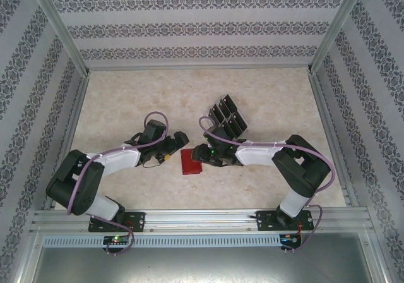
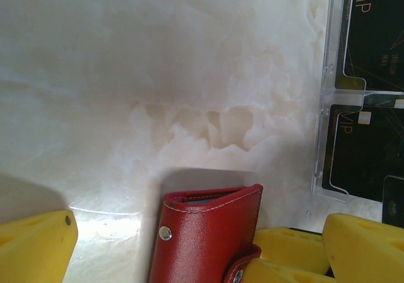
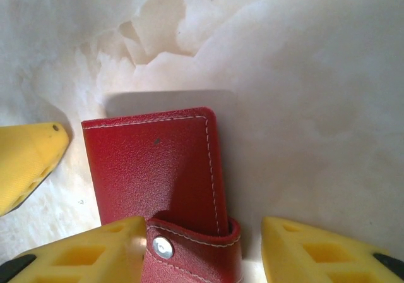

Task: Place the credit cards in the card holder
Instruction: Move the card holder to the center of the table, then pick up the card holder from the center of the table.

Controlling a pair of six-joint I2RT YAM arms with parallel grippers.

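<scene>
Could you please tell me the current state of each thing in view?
card holder: folded closed, flat on the table.
clear rack: slots filled.
credit cards: slotted in the clear rack.
left gripper: open, empty, beside the card holder.
right gripper: open, fingers either side of the snap tab.

card holder [image 2: 205, 239] cropped by lower edge (both wrist views), credit cards [image 2: 369, 153] fine print blurred

The red card holder [image 1: 190, 162] lies mid-frame between the left gripper [image 1: 172, 151] and the right gripper [image 1: 203, 154]. Black credit cards [image 1: 222, 114] sit in a clear rack [image 1: 242, 130] just upper right.
</scene>
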